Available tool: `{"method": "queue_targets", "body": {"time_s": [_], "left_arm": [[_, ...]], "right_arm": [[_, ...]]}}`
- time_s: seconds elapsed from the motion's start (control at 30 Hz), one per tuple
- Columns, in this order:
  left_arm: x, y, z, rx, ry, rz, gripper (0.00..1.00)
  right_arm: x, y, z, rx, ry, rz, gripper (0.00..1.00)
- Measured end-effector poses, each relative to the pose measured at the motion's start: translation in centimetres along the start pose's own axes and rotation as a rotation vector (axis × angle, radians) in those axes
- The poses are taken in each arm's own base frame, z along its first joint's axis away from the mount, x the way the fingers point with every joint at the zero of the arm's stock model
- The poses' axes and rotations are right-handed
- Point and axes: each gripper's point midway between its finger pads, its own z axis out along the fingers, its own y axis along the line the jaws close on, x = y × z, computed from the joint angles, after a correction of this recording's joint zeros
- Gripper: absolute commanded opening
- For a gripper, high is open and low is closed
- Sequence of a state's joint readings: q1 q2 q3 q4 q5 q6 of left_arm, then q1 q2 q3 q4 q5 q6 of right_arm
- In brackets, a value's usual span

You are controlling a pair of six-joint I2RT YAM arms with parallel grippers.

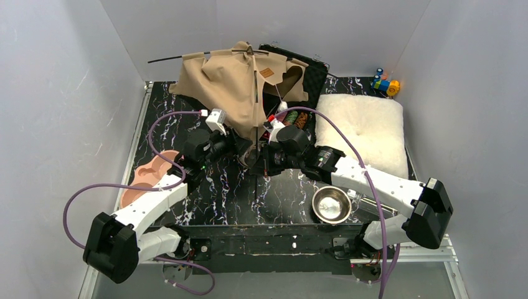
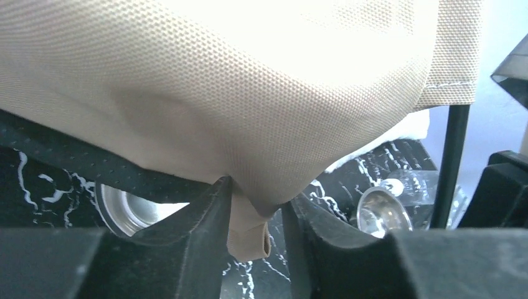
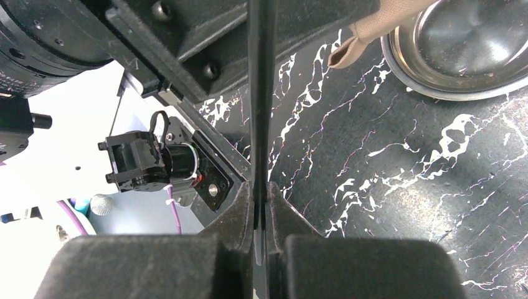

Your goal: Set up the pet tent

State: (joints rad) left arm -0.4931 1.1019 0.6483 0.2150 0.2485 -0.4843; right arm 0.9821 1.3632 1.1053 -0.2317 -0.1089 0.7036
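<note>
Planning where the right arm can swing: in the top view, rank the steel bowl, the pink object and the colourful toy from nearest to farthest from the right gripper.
From the right gripper:
1. The steel bowl, on its right, toward the arm bases.
2. The pink object, across at the table's left edge.
3. The colourful toy, far right corner.
</note>
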Motion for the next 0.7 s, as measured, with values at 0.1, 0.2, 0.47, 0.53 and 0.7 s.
{"method": "queue_targets", "body": {"time_s": [0.1,0.2,0.47,0.53,0.7], "left_arm": [[-0.1,0.1,0.2,-0.007,-0.001,0.006,0.16],[-0.1,0.1,0.3,-0.008,-0.002,0.012,0.00],[0.3,0.0,0.7,-0.006,0.006,0.013,0.00],[0.5,0.0,0.5,0.002,-0.002,0.012,0.00],[1.0,-0.7,-0.4,0.033,-0.027,0.006,0.00]], "right_arm": [[0.0,0.0,0.0,0.001,0.001,0.000,0.01],[0.1,-0.1,0.1,0.001,0.006,0.001,0.01],[0.1,-0.4,0.3,0.007,0.015,0.006,0.01],[-0.4,-0.5,0.4,0.007,0.011,0.010,0.01],[-1.8,-0.8,0.6,0.007,0.025,0.005,0.01]]}}
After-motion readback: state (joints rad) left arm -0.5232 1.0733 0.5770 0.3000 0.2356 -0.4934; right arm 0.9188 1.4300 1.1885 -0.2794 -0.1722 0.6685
